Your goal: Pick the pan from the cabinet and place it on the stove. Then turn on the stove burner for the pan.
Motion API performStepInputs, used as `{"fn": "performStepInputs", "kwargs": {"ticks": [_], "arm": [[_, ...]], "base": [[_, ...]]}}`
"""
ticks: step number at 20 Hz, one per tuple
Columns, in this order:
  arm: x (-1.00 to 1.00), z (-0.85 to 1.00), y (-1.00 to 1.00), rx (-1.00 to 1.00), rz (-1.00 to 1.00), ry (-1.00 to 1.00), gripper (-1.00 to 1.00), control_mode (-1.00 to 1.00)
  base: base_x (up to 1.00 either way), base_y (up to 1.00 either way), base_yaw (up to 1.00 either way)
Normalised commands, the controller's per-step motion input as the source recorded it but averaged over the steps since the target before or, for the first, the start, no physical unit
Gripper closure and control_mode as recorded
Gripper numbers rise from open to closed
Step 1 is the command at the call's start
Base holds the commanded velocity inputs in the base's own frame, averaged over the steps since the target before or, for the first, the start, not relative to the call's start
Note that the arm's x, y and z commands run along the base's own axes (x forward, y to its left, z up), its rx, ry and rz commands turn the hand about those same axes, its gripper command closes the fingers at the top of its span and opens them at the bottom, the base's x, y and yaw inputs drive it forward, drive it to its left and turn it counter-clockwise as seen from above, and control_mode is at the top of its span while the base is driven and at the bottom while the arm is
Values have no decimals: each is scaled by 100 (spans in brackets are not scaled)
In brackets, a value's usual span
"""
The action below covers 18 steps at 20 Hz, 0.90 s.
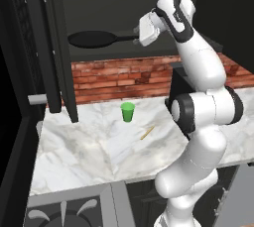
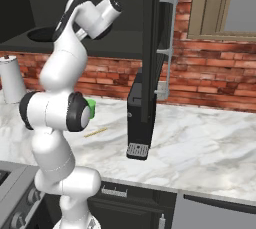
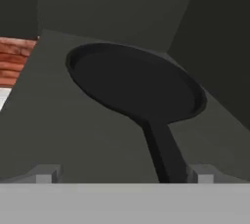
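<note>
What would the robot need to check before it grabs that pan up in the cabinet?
1. Cabinet doors open: ok, both stand swung out and the shelf is reachable.
2. Pan in sight and lying flat on the shelf: ok.
3. Gripper open: ok, the fingertips stand wide apart.
4. Handle between the fingertips: ok, though it runs close to the right fingertip rather than midway.
5. Fingers far enough along the handle to close on it: cannot tell.
6. Things on the counter below, a green cup and a thin stick, out of the way: ok, both sit well under the shelf.
</note>
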Motion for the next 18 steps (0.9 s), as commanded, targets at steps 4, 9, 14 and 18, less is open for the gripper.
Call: {"fn": "performStepInputs", "kwargs": {"ticks": [4, 9, 14, 18], "arm": [[30, -26, 0, -6, 3, 0, -100, -100], [30, -28, 1, -7, 2, 0, -100, -100], [31, -25, 2, -6, 1, 0, -100, -100], [31, -28, 3, -7, 0, 0, -100, -100]], "base": [[0, 0, 0], [0, 0, 0], [0, 0, 0], [0, 0, 0]]}}
